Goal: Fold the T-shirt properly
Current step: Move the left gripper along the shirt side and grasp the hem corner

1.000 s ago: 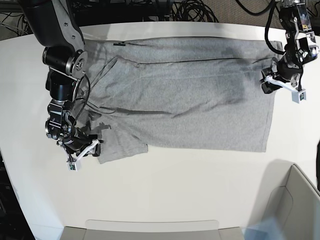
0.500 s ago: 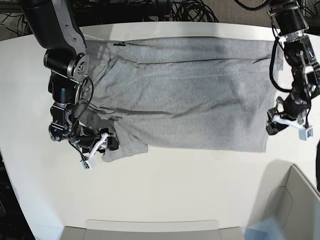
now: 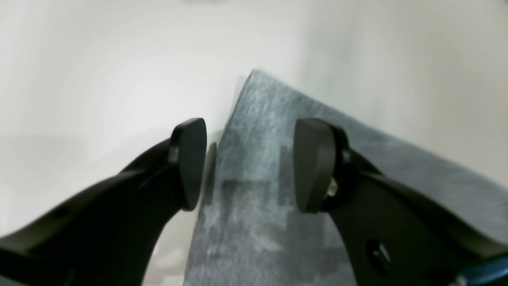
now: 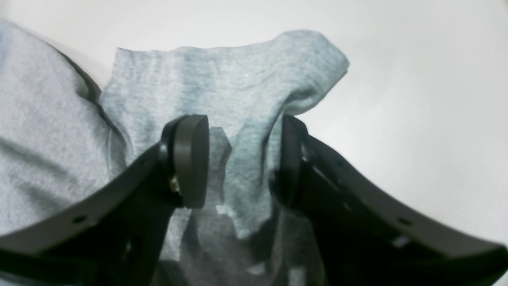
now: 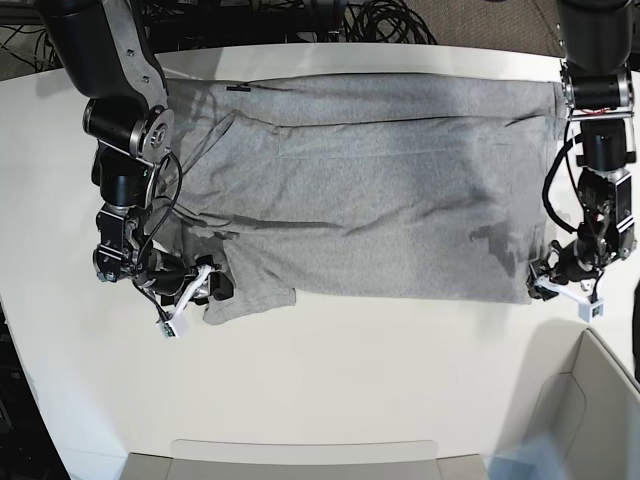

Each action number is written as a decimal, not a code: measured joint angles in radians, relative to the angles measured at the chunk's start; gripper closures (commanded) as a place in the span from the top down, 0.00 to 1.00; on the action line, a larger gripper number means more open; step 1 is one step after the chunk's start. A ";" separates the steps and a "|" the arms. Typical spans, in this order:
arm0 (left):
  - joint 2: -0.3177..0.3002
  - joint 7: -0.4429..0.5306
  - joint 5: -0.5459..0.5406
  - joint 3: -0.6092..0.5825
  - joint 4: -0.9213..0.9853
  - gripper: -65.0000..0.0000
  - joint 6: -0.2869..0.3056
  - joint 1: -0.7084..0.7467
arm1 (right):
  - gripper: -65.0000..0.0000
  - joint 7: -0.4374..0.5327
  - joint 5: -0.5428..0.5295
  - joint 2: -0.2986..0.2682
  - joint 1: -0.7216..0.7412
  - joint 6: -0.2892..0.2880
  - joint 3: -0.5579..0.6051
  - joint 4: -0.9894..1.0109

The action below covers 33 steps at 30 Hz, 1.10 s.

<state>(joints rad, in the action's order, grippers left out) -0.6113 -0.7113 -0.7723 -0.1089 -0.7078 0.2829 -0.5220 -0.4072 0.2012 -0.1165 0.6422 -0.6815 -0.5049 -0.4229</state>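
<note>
The grey T-shirt lies spread flat across the white table, plain side up, with no lettering showing. My left gripper sits low at the shirt's near right corner. In the left wrist view it is open, its fingers standing either side of that corner of the T-shirt. My right gripper is at the near left sleeve. The right wrist view shows it open, with the crumpled sleeve of the T-shirt lying between its fingers.
A pale open box stands at the near right corner, close to the left arm. A flat tray edge runs along the front. Black cables lie behind the table's far edge.
My left gripper has travelled along the shirt's right edge from the far corner to the near corner, opening slightly wider. My right gripper has shifted a little inward onto the sleeve.
</note>
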 measured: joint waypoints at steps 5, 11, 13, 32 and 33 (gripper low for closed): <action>0.001 0.112 0.001 -0.154 0.177 0.54 0.046 -0.080 | 0.43 0.004 0.000 -0.002 -0.002 0.000 0.000 0.000; 0.026 0.179 -0.005 -0.191 0.306 0.54 0.108 -0.154 | 0.43 0.004 0.000 -0.002 -0.003 0.000 0.000 0.000; 0.029 0.206 -0.006 -0.211 0.322 0.54 0.107 -0.157 | 0.43 0.004 0.000 -0.002 -0.003 0.000 0.000 0.000; 0.094 0.373 -0.022 -0.412 0.460 0.04 0.154 -0.226 | 0.00 -0.011 0.013 -0.006 0.003 0.000 0.000 0.000; 0.094 0.372 -0.022 -0.412 0.460 0.00 0.153 -0.226 | 0.00 -0.024 0.018 -0.006 0.010 0.000 0.000 0.001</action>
<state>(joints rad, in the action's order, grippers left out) -0.5175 -0.3389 -0.7940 -0.5209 -0.2481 0.4358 -0.7483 -0.4309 0.2192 -0.1223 0.6521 -0.6811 -0.5049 -0.4221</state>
